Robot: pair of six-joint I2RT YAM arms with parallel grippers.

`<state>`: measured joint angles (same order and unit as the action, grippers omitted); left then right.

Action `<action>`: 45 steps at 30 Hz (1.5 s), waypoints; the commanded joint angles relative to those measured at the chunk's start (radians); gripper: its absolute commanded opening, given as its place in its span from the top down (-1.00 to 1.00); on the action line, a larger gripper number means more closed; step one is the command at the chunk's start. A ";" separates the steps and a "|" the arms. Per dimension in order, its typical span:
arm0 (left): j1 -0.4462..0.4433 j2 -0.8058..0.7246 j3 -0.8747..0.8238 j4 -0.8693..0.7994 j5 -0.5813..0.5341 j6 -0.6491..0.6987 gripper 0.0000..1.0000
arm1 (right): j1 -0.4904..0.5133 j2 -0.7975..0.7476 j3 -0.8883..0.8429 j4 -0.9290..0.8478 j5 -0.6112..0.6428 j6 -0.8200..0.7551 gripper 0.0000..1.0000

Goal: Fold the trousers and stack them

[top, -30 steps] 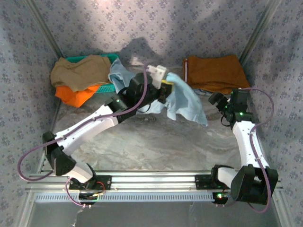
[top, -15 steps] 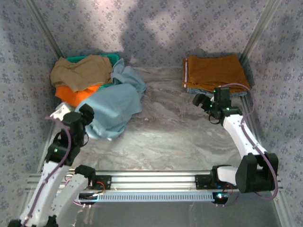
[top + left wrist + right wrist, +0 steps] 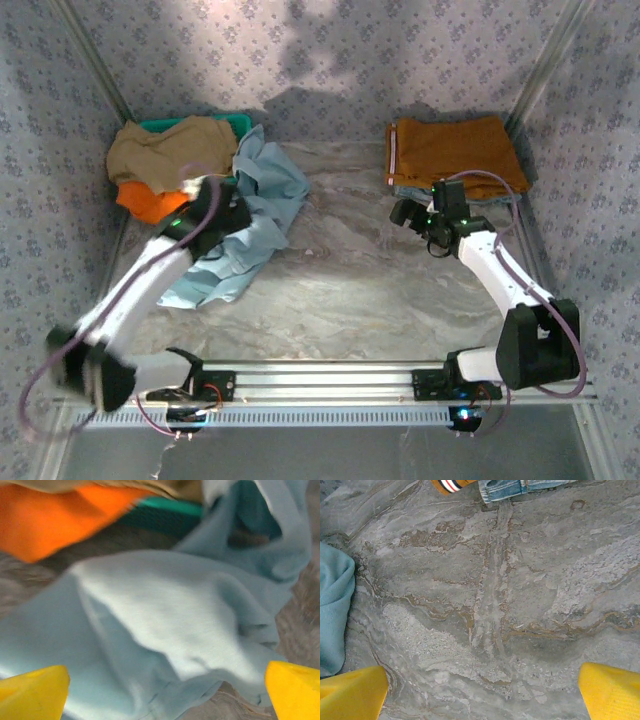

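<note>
The pale sky-blue trousers (image 3: 262,205) lie crumpled on the left half of the table, one end against the green basket. My left gripper (image 3: 224,208) hovers well above them, open; in the left wrist view its yellow fingertips (image 3: 31,692) stand wide apart over the blue trousers (image 3: 165,615), with no cloth between them. My right gripper (image 3: 404,212) is open over bare table, its fingertips (image 3: 612,690) far apart. An edge of the trousers (image 3: 332,615) shows at the left of the right wrist view.
A green basket (image 3: 240,122) at the back left holds a tan garment (image 3: 165,150) and a bright orange one (image 3: 145,200). Folded rust-orange trousers (image 3: 450,150) lie at the back right on a denim piece (image 3: 520,487). Patterned walls close in three sides.
My left gripper opened and let go of the blue trousers, which now lie heaped on the left. The left arm swung away left, then back over them. The right gripper moved left.
</note>
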<state>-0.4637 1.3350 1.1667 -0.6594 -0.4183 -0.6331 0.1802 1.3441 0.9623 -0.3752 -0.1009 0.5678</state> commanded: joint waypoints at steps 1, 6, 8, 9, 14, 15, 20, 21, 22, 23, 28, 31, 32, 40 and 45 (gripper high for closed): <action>-0.031 0.193 0.123 0.019 -0.026 0.079 -0.99 | 0.019 0.028 0.046 0.015 -0.003 -0.014 -0.99; -0.001 0.391 0.185 0.051 -0.088 0.105 -0.92 | 0.103 0.124 0.102 0.029 -0.029 -0.019 -0.99; 0.020 0.401 0.167 0.049 -0.072 0.101 -0.26 | 0.157 0.184 0.146 0.031 -0.040 -0.031 -0.99; 0.023 0.376 0.144 0.055 -0.072 0.098 0.26 | 0.190 0.220 0.179 0.028 -0.045 -0.039 -0.99; 0.017 0.127 0.024 0.036 -0.121 0.084 1.00 | 0.341 0.429 0.387 0.022 -0.048 -0.080 -0.99; 0.027 0.066 -0.001 0.022 -0.125 0.069 1.00 | 0.369 0.470 0.439 0.021 -0.044 -0.091 -0.99; 0.119 -0.185 -0.133 -0.003 0.006 0.036 1.00 | 0.464 0.726 0.698 0.010 -0.042 -0.135 -0.99; 0.130 -0.215 -0.145 -0.013 0.030 0.033 1.00 | 0.475 0.783 0.759 -0.002 -0.048 -0.139 -0.99; 0.133 -0.235 -0.152 -0.027 0.041 0.031 1.00 | 0.483 0.827 0.807 -0.012 -0.050 -0.135 -0.99; 0.134 -0.258 -0.159 -0.054 0.045 0.030 1.00 | 0.487 0.876 0.857 -0.016 -0.059 -0.125 -0.99; 0.138 -0.360 -0.185 -0.100 0.058 0.039 1.00 | 0.494 1.011 0.997 -0.058 -0.071 -0.080 -0.98; 0.140 -0.405 -0.186 -0.116 0.086 0.047 1.00 | 0.495 1.052 1.029 -0.083 -0.086 -0.075 -0.74; 0.142 -0.413 -0.186 -0.119 0.094 0.048 1.00 | 0.496 1.061 1.035 -0.090 -0.087 -0.079 -0.57; 0.129 -0.438 -0.165 -0.083 0.272 0.086 1.00 | 0.457 0.833 0.720 -0.016 0.065 -0.042 1.00; 0.029 -0.456 -0.146 -0.057 0.345 0.115 1.00 | 0.396 0.548 0.388 0.059 0.166 -0.018 1.00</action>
<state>-0.3840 0.9062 0.9714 -0.7593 -0.1528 -0.5526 0.6224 2.0525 1.4525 -0.3546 -0.0425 0.5209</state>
